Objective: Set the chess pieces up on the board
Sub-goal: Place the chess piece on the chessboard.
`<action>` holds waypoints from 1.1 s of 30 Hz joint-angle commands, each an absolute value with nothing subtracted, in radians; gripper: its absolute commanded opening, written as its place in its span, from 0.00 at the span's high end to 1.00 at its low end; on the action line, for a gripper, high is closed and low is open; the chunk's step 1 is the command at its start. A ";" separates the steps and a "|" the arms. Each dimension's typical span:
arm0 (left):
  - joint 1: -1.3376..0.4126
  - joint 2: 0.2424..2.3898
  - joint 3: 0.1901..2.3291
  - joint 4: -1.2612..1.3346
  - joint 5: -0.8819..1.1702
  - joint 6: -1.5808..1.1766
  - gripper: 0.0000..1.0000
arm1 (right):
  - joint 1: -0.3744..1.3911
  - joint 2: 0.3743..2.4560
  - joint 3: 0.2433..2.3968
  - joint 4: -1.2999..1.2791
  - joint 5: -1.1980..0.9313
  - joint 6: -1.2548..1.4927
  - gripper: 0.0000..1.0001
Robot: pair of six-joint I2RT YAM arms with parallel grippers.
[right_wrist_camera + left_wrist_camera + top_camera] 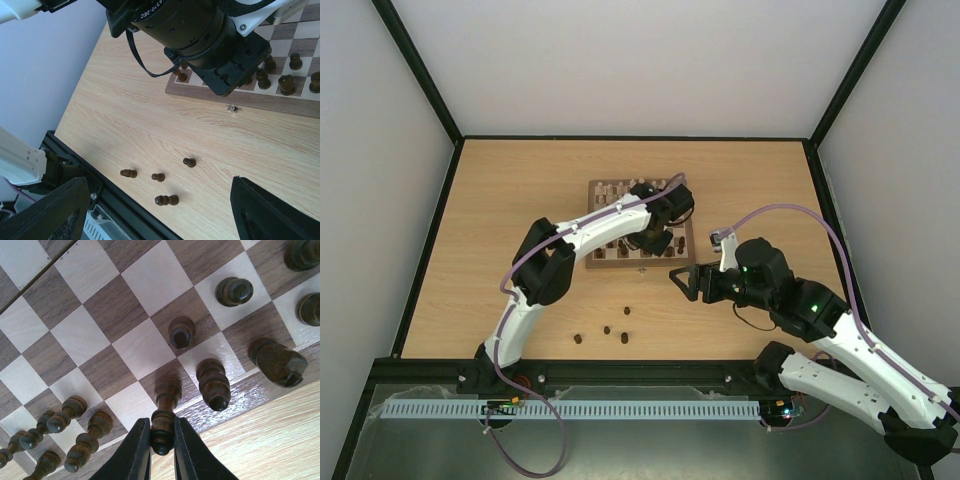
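Observation:
The board (pixel 597 187) lies mid-table, with several dark chess pieces standing along its near rows (pixel 181 332). My left gripper (pixel 162 442) is shut on the top of one dark piece (pixel 167 395), which stands upright on a dark square at the board's (pixel 100 340) near edge. In the top view that gripper (pixel 655 243) is over the board's near right part. My right gripper (pixel 682 281) hangs open above the bare table in front of the board, holding nothing. Several loose dark pieces (pixel 189 162) (pixel 166 200) lie on the table below it.
The loose pieces (pixel 607 329) lie close to the table's front edge, beside the black rail (pixel 620 368). The left arm (pixel 580 232) stretches across the board's near left corner. The board's small clasp (pixel 231 107) sticks out at its front edge (pixel 280 102).

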State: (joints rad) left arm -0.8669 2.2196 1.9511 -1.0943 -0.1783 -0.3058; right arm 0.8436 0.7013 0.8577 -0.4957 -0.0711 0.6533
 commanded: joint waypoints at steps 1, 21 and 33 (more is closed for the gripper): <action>-0.876 2.247 1.986 -1.130 -0.164 -0.293 0.97 | 0.841 0.689 0.845 -0.495 -0.077 0.638 0.22; -0.880 2.238 2.001 -1.144 -0.167 -0.294 0.65 | 0.840 0.683 0.837 -0.494 -0.080 0.610 0.21; -0.881 2.098 2.045 -1.138 -0.177 -0.336 0.55 | 0.841 0.680 0.861 -0.502 -0.101 0.613 0.21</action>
State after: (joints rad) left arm -0.8768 2.2150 2.0090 -1.1206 -0.1680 -0.3073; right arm 0.8436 0.6933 0.8448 -0.4961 -0.0788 0.6243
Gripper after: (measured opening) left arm 0.419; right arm 0.791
